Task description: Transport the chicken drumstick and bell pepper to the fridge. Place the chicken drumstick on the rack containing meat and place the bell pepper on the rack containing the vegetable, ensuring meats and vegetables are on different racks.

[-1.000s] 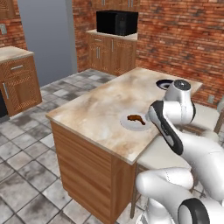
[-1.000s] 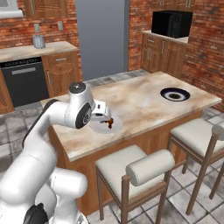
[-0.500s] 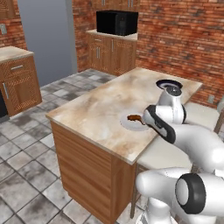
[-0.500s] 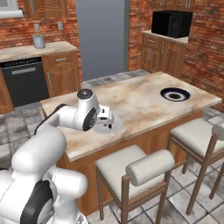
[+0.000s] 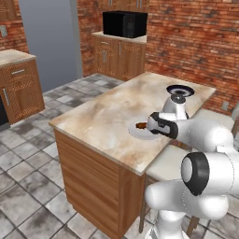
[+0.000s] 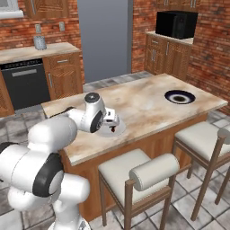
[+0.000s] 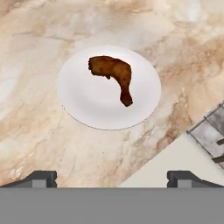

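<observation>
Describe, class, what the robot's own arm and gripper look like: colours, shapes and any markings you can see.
The arm is glossy white, made of rounded, bulging segments with dark grey to black bands at the joints. The gripper ends in two small dark grey, blocky finger tips. No cables, logos or markings are visible on it.

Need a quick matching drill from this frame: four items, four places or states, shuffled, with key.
Things:
1. chicken drumstick
2. gripper
3. microwave
4. fridge

Places or states:
A. black, on the far wooden cabinet
B. door shut, against the back wall
C. lying on the white plate
D. open, above the island counter

Pairs: 1-C, 2-D, 3-A, 4-B
</observation>
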You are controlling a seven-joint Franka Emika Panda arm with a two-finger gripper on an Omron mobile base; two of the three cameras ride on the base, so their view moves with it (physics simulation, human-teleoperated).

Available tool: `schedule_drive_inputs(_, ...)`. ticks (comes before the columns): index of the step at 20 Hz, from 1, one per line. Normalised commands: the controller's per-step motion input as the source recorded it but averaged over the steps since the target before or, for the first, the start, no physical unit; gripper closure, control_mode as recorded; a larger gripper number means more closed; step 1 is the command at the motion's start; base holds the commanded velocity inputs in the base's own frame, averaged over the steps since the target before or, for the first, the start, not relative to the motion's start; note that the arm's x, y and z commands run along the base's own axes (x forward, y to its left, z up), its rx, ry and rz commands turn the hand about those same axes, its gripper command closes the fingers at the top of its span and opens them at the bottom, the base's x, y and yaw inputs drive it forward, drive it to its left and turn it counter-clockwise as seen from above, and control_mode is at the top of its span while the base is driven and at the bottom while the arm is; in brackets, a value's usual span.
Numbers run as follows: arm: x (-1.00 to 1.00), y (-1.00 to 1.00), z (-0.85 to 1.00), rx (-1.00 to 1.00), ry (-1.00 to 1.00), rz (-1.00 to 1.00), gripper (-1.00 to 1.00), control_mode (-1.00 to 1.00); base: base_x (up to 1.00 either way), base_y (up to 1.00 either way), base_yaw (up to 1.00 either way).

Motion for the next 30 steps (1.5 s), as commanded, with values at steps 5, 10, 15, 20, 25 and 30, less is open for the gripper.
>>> schedule_drive_inputs(5,0.49,-0.01,-0.19,0.0,0.0,0.0,-1.0,-1.0,0.0,0.0,0.0)
schedule_drive_inputs(10,0.31,-0.16,-0.27,0.0,0.01,0.0,-1.0,-1.0,0.0,0.0,0.0)
schedule_drive_inputs(15,0.36,-0.12,-0.25,0.0,0.01,0.0,-1.0,-1.0,0.0,0.0,0.0)
schedule_drive_inputs(20,0.32,0.0,-0.27,0.01,0.04,0.0,-1.0,-1.0,0.0,0.0,0.0)
schedule_drive_inputs(25,0.25,0.0,-0.21,0.03,0.07,0.0,-1.0,-1.0,0.0,0.0,0.0)
schedule_drive_inputs(30,0.4,0.01,-0.06,0.01,0.02,0.0,-1.0,-1.0,0.0,0.0,0.0)
